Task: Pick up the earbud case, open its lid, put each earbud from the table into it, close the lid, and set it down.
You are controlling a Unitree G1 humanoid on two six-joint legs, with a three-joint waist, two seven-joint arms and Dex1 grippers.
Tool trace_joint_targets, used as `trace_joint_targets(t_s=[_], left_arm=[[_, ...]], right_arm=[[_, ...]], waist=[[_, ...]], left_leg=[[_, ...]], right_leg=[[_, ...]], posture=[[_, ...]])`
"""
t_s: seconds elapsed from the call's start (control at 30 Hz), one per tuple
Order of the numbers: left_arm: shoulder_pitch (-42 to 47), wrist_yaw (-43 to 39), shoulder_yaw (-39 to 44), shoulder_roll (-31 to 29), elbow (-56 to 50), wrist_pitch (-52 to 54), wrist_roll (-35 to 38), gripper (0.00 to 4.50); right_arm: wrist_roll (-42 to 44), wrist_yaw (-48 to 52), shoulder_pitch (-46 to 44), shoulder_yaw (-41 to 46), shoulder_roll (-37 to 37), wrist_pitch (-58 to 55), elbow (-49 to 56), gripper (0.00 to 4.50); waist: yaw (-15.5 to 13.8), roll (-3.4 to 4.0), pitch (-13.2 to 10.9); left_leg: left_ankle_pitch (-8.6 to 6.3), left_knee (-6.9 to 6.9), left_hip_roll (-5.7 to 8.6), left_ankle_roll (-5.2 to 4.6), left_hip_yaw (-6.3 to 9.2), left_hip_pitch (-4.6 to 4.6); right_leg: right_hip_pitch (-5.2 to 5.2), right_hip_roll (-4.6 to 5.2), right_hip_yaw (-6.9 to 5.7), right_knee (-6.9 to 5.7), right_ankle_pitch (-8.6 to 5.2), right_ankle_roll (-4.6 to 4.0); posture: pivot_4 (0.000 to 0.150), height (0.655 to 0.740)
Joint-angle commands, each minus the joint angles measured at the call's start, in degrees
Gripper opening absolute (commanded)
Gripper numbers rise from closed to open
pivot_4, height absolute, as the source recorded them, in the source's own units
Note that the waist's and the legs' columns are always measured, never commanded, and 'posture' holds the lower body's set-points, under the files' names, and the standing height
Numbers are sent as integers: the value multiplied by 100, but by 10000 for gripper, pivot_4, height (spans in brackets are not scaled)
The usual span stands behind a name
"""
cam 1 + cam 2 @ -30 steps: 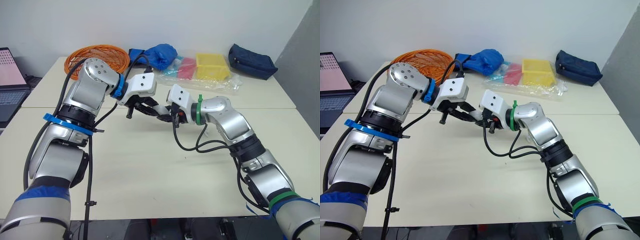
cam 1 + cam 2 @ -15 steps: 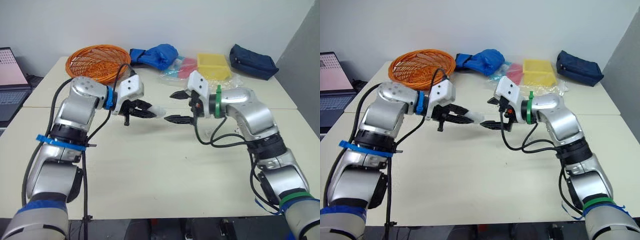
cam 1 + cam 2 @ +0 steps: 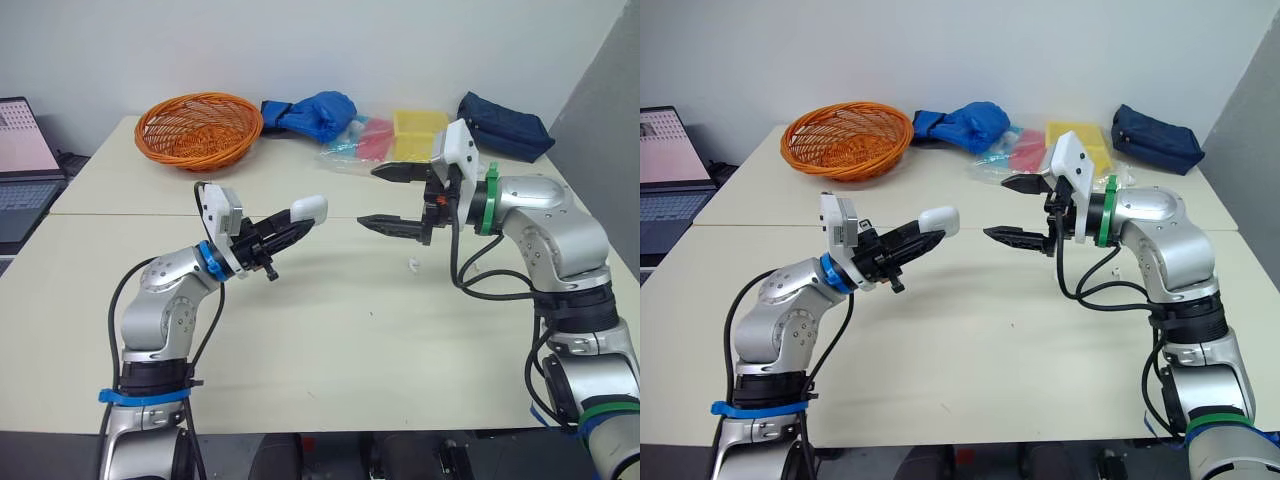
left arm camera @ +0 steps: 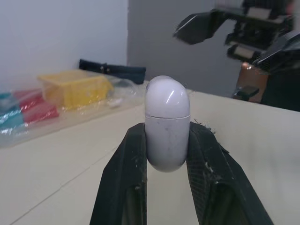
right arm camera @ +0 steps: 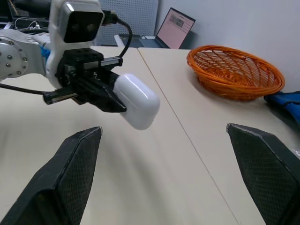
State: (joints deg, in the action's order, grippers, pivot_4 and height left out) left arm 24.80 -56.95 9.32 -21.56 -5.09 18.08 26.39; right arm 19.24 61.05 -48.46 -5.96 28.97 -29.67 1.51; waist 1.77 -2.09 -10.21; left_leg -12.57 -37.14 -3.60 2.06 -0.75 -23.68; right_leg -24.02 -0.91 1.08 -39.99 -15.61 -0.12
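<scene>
A white earbud case [image 3: 308, 208] with its lid closed is held up above the table, and my left gripper [image 3: 290, 215] is shut on its lower half. In the left wrist view the case [image 4: 167, 122] stands upright between the two black fingers [image 4: 129, 164], a seam line across its upper part. My right gripper [image 3: 387, 197] hangs open a short way to the right of the case, its tips pointing at it and holding nothing. A small white piece [image 3: 413, 265] that looks like an earbud lies on the table [image 3: 330, 330] under the right gripper.
At the back of the table are an orange wicker basket [image 3: 198, 128], a blue cloth [image 3: 318, 108], a yellow box in clear plastic [image 3: 420, 133] and a dark blue pouch [image 3: 503, 122]. A laptop [image 3: 22, 150] sits at the far left.
The two grippers were together at the case; the right one has opened and drawn away to the right. The left arm has turned its gripper, still holding the case.
</scene>
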Motion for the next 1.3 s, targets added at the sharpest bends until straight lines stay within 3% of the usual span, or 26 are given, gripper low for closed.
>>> trace_joint_targets(t_s=[0.03, 0.43, 0.93, 1.17, 1.3], left_arm=[[-42, 56, -257, 138, -323, -393, 8, 7764], [-12, -69, -464, -129, -365, -264, 249, 7764], [-132, -216, -566, -254, -297, -366, 301, 7764], [-40, 132, -391, -175, -19, -449, 235, 7764], [-5, 857, 18, -88, 152, -596, 168, 7764]], right_arm=[[-248, 67, -214, -311, -137, 532, -215, 44519], [-282, -171, -691, -329, -643, 565, -797, 44519], [7, -169, -958, 30, -447, 111, -1010, 44519], [774, 180, -676, 343, 70, -952, -477, 44519], [321, -1228, 163, 708, 207, -1455, -446, 44519]], waist=[[1, 0, 0], [-8, 0, 0], [-10, 1, 0], [-12, 1, -1], [-24, -11, 7]], left_leg=[[0, 1, 0, 0, -3, 2], [0, 7, -2, 0, 3, -6], [0, 10, -2, 0, 3, -7], [0, 10, -1, 0, 3, -10], [0, 9, -2, 0, 9, -9]], right_leg=[[0, 0, 1, 0, 1, 0], [-4, -2, -2, 3, 8, -14], [-5, -1, -3, 5, 8, -14], [-4, 0, -3, 11, 8, -14], [-2, 0, -6, 11, -1, 0]], posture=[[1500, 7400], [1500, 7400], [1500, 7400], [1500, 7400], [1500, 7400]])
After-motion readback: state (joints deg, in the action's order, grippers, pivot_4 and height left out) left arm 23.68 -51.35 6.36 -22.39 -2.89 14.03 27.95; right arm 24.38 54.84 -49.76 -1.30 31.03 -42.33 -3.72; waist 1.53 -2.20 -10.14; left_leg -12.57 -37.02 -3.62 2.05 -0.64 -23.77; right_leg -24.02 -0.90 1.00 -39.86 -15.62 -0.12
